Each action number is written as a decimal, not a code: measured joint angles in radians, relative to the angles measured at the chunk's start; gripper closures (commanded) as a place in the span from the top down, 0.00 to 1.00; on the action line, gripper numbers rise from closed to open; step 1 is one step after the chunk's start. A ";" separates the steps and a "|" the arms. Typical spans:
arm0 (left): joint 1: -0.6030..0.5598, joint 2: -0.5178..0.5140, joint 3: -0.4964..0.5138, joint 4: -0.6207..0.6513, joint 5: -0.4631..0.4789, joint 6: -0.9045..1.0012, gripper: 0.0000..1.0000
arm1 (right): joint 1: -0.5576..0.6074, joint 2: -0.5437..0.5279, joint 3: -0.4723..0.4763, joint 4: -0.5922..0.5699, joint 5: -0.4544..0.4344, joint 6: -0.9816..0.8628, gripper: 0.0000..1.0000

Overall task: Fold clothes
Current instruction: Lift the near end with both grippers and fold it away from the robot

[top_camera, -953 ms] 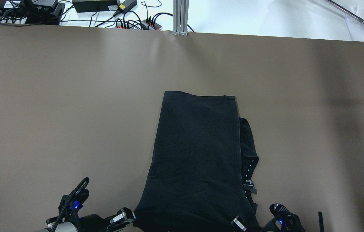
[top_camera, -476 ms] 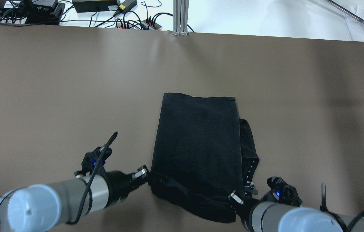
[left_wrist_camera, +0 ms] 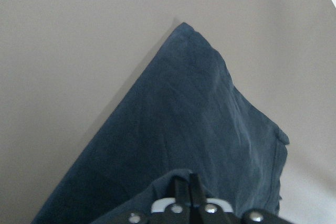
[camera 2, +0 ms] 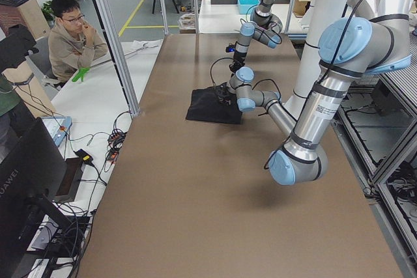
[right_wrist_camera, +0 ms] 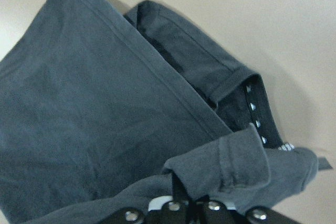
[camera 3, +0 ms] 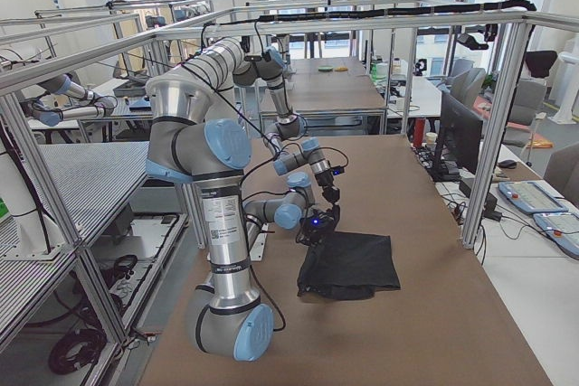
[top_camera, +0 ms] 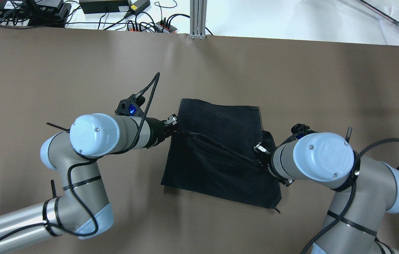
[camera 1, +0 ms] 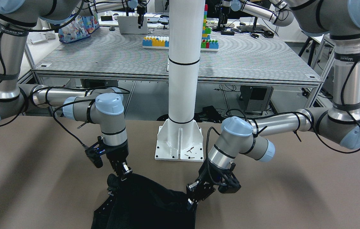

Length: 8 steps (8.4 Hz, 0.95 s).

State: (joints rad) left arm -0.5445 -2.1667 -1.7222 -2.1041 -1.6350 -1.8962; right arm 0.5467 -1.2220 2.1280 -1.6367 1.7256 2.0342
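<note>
Left pincer (top_camera: 175, 126) and right pincer (top_camera: 259, 151) each clamp a lifted corner of the black soft fabric garment (top_camera: 220, 120), to fold it over.

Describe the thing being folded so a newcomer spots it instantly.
On the brown table, look midway between the two arms. The black garment lies there, one edge pinched by the left gripper and right gripper. It is the only cloth on the table, with white-dotted trim along one side.
</note>
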 measured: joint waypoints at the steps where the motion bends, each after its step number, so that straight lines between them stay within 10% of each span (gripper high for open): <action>1: -0.034 -0.050 0.089 -0.009 -0.015 0.011 0.00 | 0.047 0.013 -0.047 0.002 0.010 -0.046 0.00; 2: -0.064 -0.098 0.181 -0.032 -0.023 0.020 0.14 | 0.085 0.034 -0.107 0.005 0.015 -0.088 0.04; 3: -0.089 -0.145 0.285 -0.073 -0.026 0.030 0.81 | 0.121 0.069 -0.189 0.020 0.022 -0.130 0.96; 4: -0.113 -0.192 0.395 -0.130 -0.027 0.044 1.00 | 0.161 0.128 -0.318 0.077 0.035 -0.159 0.95; 8: -0.182 -0.310 0.605 -0.206 -0.018 0.131 1.00 | 0.306 0.356 -0.850 0.389 0.069 -0.328 0.95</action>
State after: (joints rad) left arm -0.7266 -2.4764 -1.1175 -2.3100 -1.6533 -1.7651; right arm 0.8523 -0.8661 1.2778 -1.2477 1.7951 1.7063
